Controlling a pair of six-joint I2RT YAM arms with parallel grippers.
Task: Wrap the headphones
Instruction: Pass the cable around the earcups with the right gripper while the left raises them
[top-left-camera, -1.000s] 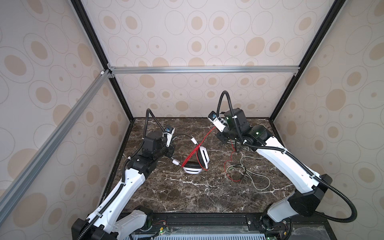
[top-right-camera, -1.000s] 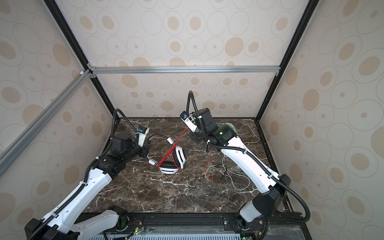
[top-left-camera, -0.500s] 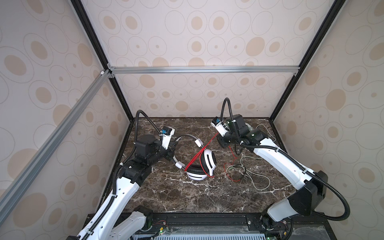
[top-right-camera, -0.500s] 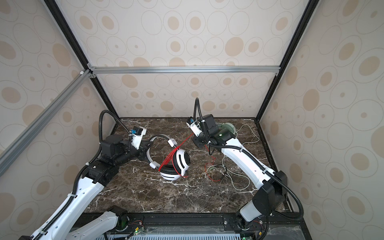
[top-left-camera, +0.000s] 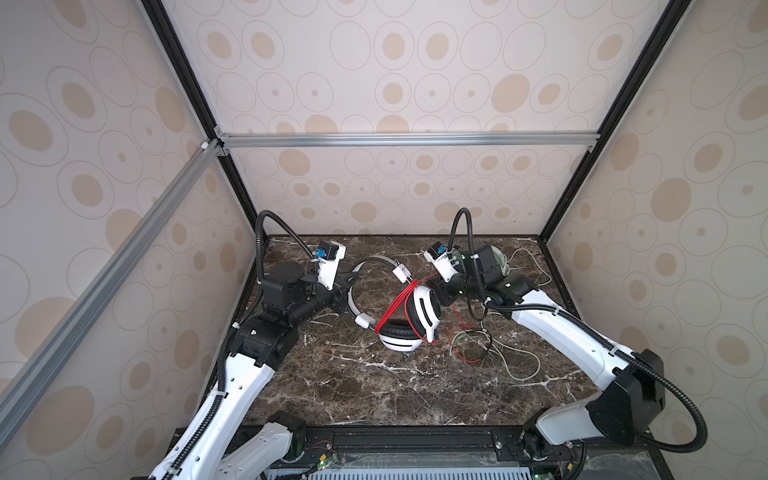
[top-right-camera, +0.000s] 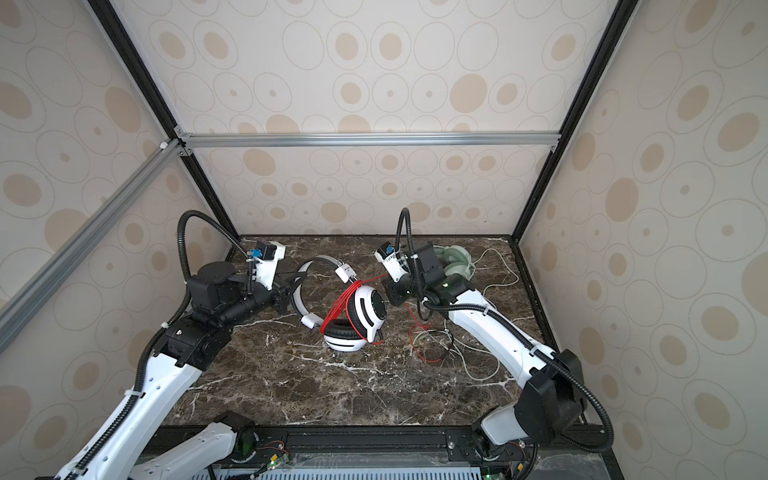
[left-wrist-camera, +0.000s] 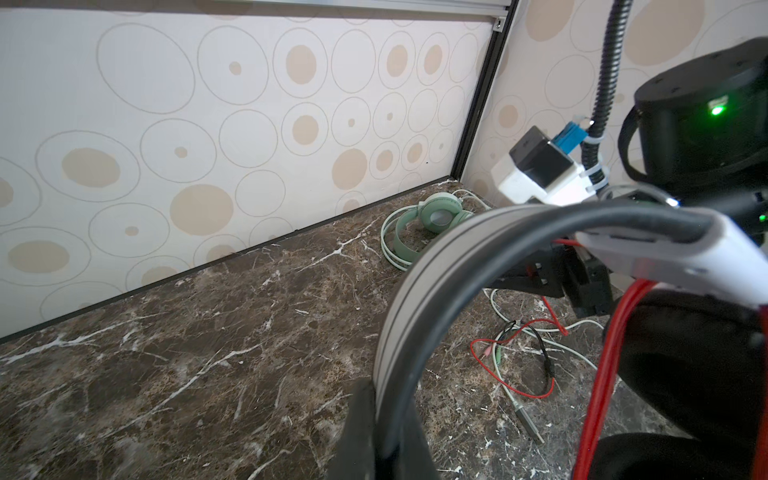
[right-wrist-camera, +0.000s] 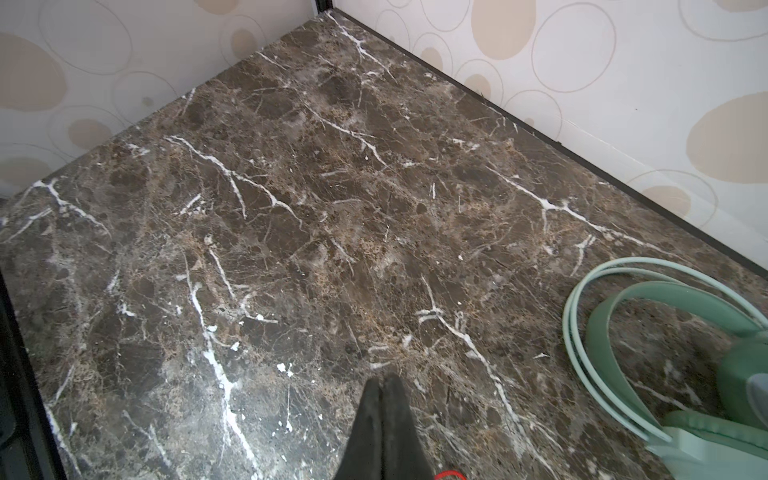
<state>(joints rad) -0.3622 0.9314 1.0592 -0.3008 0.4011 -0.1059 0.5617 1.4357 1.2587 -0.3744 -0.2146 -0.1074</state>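
At mid-table the white, black-padded over-ear headset (top-left-camera: 428, 309), its headband (top-left-camera: 365, 261) clamped in the left gripper (top-left-camera: 347, 282), has swung round, and the right gripper (right-wrist-camera: 382, 390), pinching its thin red cord (top-left-camera: 393, 309), has pulled loops tight across the cups (top-left-camera: 399, 338), so wrapping is under way

Tabletop (top-left-camera: 374, 386) was dark brown marble-look with white veins, same in both top views and both wrist views. Walls (top-left-camera: 415, 83) on three sides were cream paper with tan ovals and thin grey rings. Black posts (top-left-camera: 180, 66) ran up the two back corners. One aluminium bar (top-left-camera: 407, 139) crossed the back wall horizontally. A second bar (top-left-camera: 104, 282) ran along the left wall and met it at the left post. Black rail (top-left-camera: 415, 440) sat along the front edge, ribbed grille (top-left-camera: 395, 473) just below it.
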